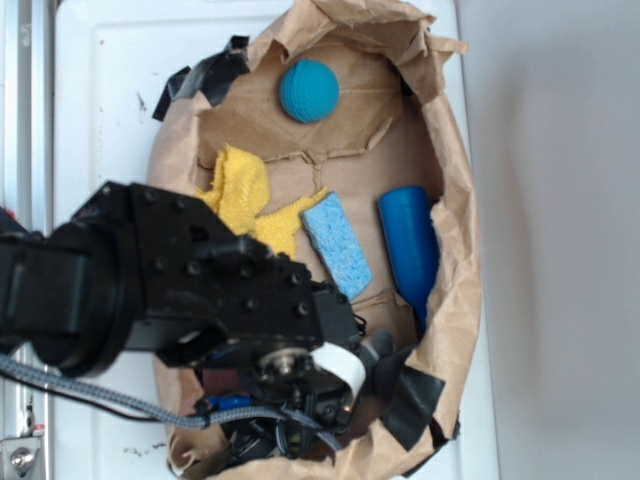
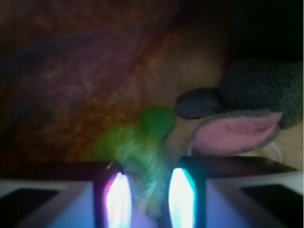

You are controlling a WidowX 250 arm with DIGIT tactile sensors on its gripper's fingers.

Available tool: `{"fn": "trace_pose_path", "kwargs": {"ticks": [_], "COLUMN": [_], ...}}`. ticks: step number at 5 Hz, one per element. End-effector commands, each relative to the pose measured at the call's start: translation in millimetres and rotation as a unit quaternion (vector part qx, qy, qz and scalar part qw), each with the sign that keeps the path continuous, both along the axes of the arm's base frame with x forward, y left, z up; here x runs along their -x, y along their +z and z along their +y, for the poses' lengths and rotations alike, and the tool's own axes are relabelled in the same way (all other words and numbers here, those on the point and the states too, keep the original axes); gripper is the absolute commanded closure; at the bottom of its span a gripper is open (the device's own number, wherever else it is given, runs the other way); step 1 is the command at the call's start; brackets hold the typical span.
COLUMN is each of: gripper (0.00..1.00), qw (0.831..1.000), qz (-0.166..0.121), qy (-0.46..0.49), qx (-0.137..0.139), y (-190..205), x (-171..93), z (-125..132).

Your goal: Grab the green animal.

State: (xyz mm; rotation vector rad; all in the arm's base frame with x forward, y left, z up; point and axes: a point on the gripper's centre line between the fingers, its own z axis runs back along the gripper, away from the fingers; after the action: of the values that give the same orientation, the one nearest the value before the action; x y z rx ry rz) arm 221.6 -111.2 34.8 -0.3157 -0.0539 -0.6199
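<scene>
Jaws straddle the green animal (image 2: 137, 152): wrist view shows the fuzzy green toy between the two fingers (image 2: 116, 199), blurred, so I cannot tell whether they're clamped on it or just around it. No readable writing, brand or label anywhere.

Largest down:
- white surface (image 1: 110, 90) under everything
- brown paper bag (image 1: 455, 200), torn open, holding the items
- black arm, with the gripper (image 2: 145, 197) low in the bag's near end; toy hidden in the exterior view
- grey plush animal (image 2: 261, 95), pink ear, just right of the green toy
- yellow cloth (image 1: 240, 190)
- blue cylinder (image 1: 408, 245) by the bag's right wall
- blue sponge (image 1: 335, 243), touching the cloth
- teal ball (image 1: 308, 90), far end
</scene>
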Motion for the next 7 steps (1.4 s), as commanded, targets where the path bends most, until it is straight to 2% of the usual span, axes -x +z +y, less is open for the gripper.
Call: {"fn": "trace_pose_path", "kwargs": {"ticks": [1, 4, 5, 6, 7], "gripper": [1.00, 1.00, 1.00, 1.00, 1.00], "qw": [1.000, 1.000, 1.000, 0.999, 0.997], "qz": [0.000, 0.003, -0.008, -0.025, -0.035], "qy": [-0.028, -0.029, -0.018, 0.041, 0.065], "qx": [-0.007, -0.004, 0.000, -0.002, 0.003], "y": [-1.1, -2.4, 7.4, 15.3, 24.8], "x": [13.9, 14.0, 10.4, 0.2, -0.6], "z": [-4.5, -3.2, 7.2, 41.8, 54.4]}}
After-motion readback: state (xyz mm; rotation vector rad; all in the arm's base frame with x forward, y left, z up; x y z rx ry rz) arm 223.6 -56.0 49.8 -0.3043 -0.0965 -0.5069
